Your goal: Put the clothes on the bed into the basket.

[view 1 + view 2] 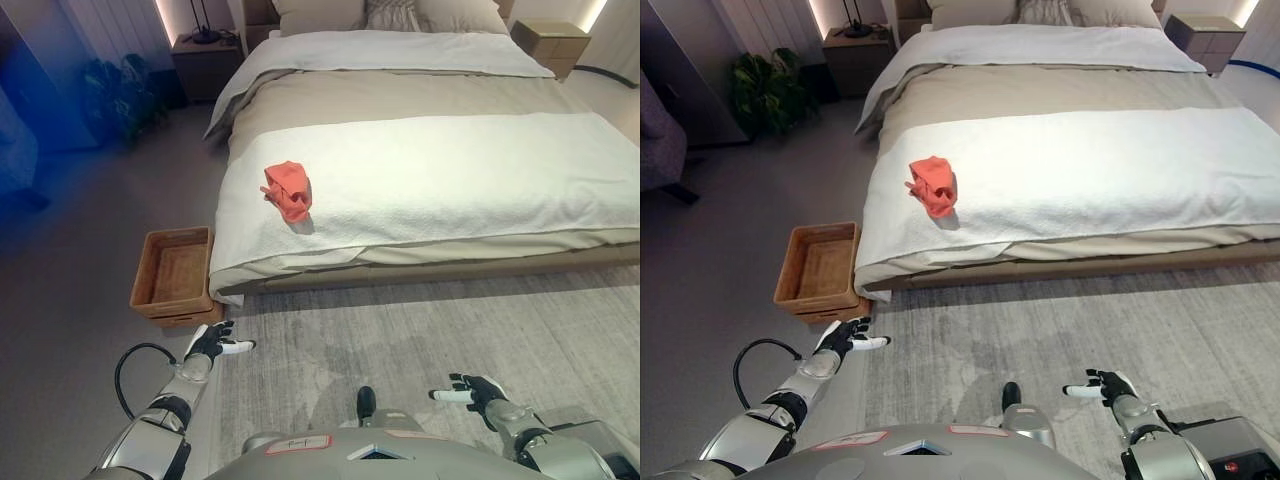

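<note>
A crumpled red-orange garment point(288, 189) lies on the white blanket near the left front corner of the bed point(450, 170). A brown wicker basket point(175, 273) stands on the floor beside that corner, with nothing showing inside it. My left hand point(213, 343) hovers low over the floor just in front of the basket, fingers relaxed and holding nothing. My right hand point(472, 391) is low over the rug at the lower right, open and holding nothing. Both hands are well short of the garment.
A grey rug point(420, 330) runs along the bed's front. Nightstands stand at the bed's head, left point(205, 60) and right point(550, 42). A potted plant point(765, 90) stands at the far left. Pillows point(390, 14) lie at the head.
</note>
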You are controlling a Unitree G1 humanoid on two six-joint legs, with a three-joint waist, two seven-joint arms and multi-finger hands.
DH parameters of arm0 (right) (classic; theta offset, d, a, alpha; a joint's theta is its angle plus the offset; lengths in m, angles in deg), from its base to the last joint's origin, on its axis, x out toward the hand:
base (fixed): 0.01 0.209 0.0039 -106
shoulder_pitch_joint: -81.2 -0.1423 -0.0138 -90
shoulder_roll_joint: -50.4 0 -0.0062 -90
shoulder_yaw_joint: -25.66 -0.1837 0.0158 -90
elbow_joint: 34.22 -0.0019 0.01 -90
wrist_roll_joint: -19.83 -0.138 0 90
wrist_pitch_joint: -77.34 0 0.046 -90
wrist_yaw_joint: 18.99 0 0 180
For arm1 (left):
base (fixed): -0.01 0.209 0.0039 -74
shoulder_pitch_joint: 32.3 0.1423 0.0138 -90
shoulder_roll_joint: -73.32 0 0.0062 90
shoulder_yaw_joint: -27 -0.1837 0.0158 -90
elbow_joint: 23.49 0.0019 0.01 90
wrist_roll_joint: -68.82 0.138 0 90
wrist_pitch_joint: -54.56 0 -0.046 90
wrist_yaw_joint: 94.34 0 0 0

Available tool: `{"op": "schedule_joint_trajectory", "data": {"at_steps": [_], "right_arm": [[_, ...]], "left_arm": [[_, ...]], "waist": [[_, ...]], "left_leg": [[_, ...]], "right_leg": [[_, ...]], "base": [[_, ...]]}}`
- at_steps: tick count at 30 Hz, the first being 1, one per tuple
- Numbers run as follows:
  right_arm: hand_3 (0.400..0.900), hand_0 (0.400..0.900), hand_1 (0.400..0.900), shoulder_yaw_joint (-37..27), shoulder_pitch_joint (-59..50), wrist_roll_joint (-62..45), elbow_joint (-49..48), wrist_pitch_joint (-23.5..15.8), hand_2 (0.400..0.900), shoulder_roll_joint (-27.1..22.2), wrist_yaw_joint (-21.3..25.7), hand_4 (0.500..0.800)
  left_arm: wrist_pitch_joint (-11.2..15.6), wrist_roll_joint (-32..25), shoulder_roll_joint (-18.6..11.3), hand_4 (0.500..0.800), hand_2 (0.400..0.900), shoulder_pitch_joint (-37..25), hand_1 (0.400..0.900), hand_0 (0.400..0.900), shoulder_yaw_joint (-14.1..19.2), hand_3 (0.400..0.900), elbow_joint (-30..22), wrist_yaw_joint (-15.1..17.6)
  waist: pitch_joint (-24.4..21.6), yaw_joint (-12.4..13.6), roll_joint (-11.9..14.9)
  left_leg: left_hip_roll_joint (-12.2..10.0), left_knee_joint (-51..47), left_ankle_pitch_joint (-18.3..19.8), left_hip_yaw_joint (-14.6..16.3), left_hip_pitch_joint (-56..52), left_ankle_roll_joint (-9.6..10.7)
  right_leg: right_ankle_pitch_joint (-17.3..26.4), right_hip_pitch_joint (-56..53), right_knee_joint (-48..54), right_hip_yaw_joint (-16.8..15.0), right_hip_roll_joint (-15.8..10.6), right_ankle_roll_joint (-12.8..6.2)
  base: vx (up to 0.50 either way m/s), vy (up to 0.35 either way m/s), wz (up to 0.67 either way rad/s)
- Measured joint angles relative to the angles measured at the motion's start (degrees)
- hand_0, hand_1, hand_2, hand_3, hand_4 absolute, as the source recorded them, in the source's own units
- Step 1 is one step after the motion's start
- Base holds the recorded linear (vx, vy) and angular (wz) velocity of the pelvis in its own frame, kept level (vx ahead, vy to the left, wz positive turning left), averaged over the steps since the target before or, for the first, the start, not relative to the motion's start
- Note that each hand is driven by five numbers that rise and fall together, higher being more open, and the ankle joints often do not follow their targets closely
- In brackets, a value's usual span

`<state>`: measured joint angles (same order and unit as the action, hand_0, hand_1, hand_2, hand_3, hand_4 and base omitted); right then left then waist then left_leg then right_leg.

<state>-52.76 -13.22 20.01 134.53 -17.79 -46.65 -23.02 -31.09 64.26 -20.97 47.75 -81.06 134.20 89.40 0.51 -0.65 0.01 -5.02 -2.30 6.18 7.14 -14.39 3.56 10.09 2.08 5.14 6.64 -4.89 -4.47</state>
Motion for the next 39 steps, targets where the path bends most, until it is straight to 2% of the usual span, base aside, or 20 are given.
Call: {"op": "schedule_joint_trajectory", "data": {"at_steps": [11,31,35,38,39], "right_arm": [[0.9,0.9,0.9,0.0,0.0,0.0,0.0,0.0,0.9,0.0,0.0,0.8],[0.9,0.9,0.9,-0.1,0.0,-0.3,0.0,0.0,0.9,0.0,-0.1,0.8],[0.9,0.9,0.9,-0.1,0.0,-0.3,0.0,0.0,0.9,0.0,-0.1,0.8],[0.9,0.9,0.9,-0.1,-0.3,-0.3,0.0,0.0,0.9,-0.1,-0.1,0.8],[0.9,0.9,0.9,-0.1,-0.4,-0.3,0.0,0.0,0.9,-0.1,-0.1,0.8]], "left_arm": [[0.2,-3.1,0.1,0.8,0.9,0.0,0.9,0.9,0.0,0.9,-1.3,0.0],[0.2,-3.1,0.3,0.8,0.9,0.0,0.9,0.9,0.0,0.9,-2.6,-0.1],[0.2,-3.1,0.7,0.8,0.9,0.0,0.9,0.9,0.0,0.9,-2.6,-0.4],[0.3,-3.1,1.0,0.8,0.9,0.0,0.9,0.9,-0.4,0.9,-2.6,-0.6],[0.3,-3.1,1.1,0.8,0.9,-0.1,0.9,0.9,-0.4,0.9,-2.6,-0.6]], "waist": [[0.2,0.2,0.2],[0.6,0.4,0.0],[0.7,0.9,-0.1],[0.9,0.9,-0.3],[1.2,0.9,-0.1]], "left_leg": [[0.0,0.0,0.0,-0.2,0.2,0.0],[0.8,-0.2,0.0,-0.5,-0.1,0.0],[1.3,-0.4,-0.1,-0.5,-0.5,-0.1],[2.3,-0.9,-0.4,-0.5,-0.5,-0.7],[3.4,-1.1,-0.5,-0.6,-0.8,-1.0]], "right_leg": [[0.0,0.1,0.0,0.2,0.0,0.0],[0.0,-0.3,-0.2,0.1,-0.9,0.0],[0.1,-0.4,-0.3,-0.1,-1.3,-0.04],[0.3,0.3,-1.3,-0.4,-2.4,-0.45],[0.3,0.5,-1.8,-1.0,-2.9,-0.46]], "base": [[0.0,0.0,0.0],[0.01,0.034,0.0],[-0.02,0.107,-0.02],[-0.03,0.148,-0.01],[-0.04,0.213,0.02]]}}
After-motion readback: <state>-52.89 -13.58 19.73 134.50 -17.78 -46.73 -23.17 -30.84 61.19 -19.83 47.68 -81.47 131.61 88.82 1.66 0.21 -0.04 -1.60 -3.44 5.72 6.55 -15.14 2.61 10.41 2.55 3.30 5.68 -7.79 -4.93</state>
